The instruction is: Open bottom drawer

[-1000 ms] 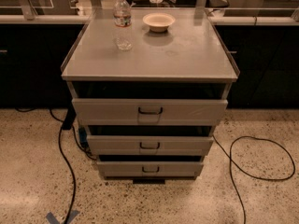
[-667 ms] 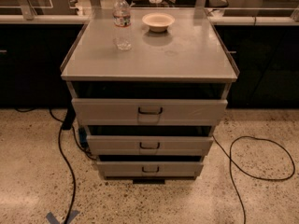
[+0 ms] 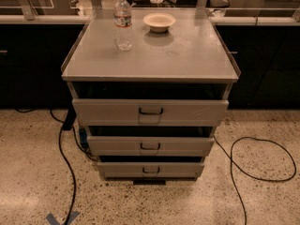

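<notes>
Our pincer is out of view, so we cannot tell whether it is open or closed. We face one grey metal bench (image 3: 187,55) with a smooth flat top, standing on a speckled stone floor (image 3: 33,172) before dark cabinets (image 3: 28,64). We count three drawers in its front, each with a small dark bracket handle. The bottom drawer (image 3: 150,169), the slimmest, sits lowest, just above the floor. On top stand one clear plastic bottle (image 3: 123,22) and one round pale bowl (image 3: 159,21), near each other. One black cable (image 3: 67,163) trails at left and one looping cable (image 3: 255,138) at right.
</notes>
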`<action>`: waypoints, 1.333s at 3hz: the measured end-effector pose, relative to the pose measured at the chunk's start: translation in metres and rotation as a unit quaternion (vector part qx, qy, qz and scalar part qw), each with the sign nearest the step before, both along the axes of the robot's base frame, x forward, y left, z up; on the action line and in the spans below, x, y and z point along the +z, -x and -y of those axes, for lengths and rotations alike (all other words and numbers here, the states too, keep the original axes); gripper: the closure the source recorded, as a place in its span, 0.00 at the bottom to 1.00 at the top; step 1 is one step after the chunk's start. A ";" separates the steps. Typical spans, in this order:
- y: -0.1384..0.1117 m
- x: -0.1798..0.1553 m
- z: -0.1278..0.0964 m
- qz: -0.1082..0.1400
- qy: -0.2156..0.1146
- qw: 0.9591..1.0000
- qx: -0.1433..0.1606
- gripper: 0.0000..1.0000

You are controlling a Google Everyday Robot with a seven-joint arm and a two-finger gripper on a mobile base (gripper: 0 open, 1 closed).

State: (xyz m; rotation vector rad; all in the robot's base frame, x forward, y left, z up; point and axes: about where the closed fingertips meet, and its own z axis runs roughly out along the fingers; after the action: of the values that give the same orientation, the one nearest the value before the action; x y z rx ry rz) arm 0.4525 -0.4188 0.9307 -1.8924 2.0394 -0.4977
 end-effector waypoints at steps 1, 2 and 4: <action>0.004 -0.005 -0.003 -0.003 -0.003 1.000 0.001 0.00; 0.022 -0.017 -0.012 -0.011 -0.020 1.000 0.000 0.00; 0.050 -0.051 -0.036 -0.048 -0.050 0.998 0.007 0.00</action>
State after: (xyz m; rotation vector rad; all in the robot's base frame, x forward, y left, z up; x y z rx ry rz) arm 0.4024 -0.3833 0.8796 -1.9031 2.0671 -0.3003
